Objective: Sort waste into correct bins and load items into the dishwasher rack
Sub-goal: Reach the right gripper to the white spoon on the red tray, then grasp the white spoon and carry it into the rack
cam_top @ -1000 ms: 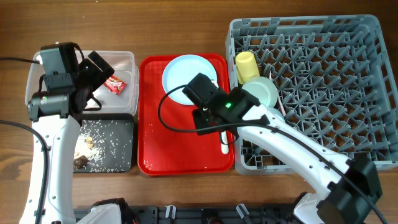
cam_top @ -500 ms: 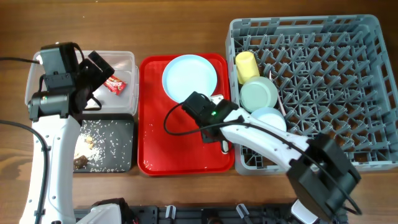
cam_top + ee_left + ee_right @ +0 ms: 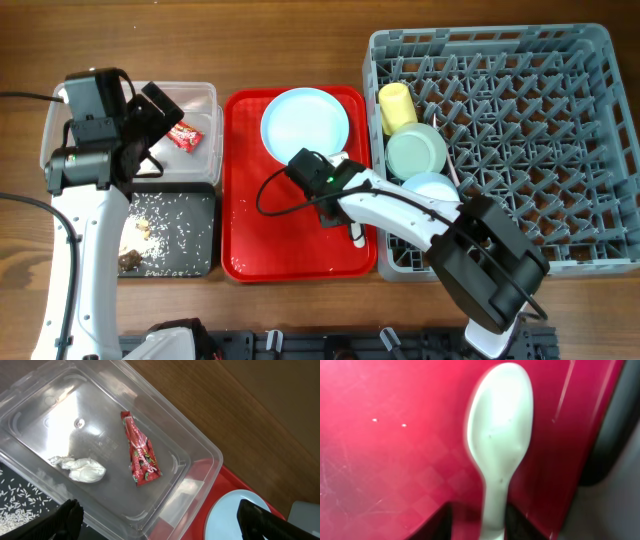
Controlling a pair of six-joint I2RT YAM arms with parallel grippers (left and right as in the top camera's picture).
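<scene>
The right arm has swung left and nearer across the red tray (image 3: 250, 235), uncovering the pale blue bowl (image 3: 432, 187) in the grey rack (image 3: 590, 35). The left arm has not shifted.

The right gripper (image 3: 340, 213) is now low over the tray's right side, at the white spoon (image 3: 500, 435). The spoon lies flat on the tray just beside its right rim. Its long axis runs near to far, roughly along that rim, with the bowl end pointing to the far side, away from the wrist. The handle passes between the two dark fingers, but it cannot be told whether they pinch it.

The left gripper (image 3: 162, 522) hangs with its fingers spread wide over the clear tub (image 3: 202, 447). The red wrapper (image 3: 141, 455) and the white tissue (image 3: 82, 467) lie apart in the tub.

The pale blue plate (image 3: 305, 122) sits at the tray's far end. The yellow cup (image 3: 396, 103) and the pale green bowl (image 3: 417, 150) stand along the rack's left edge, far of the blue bowl.
</scene>
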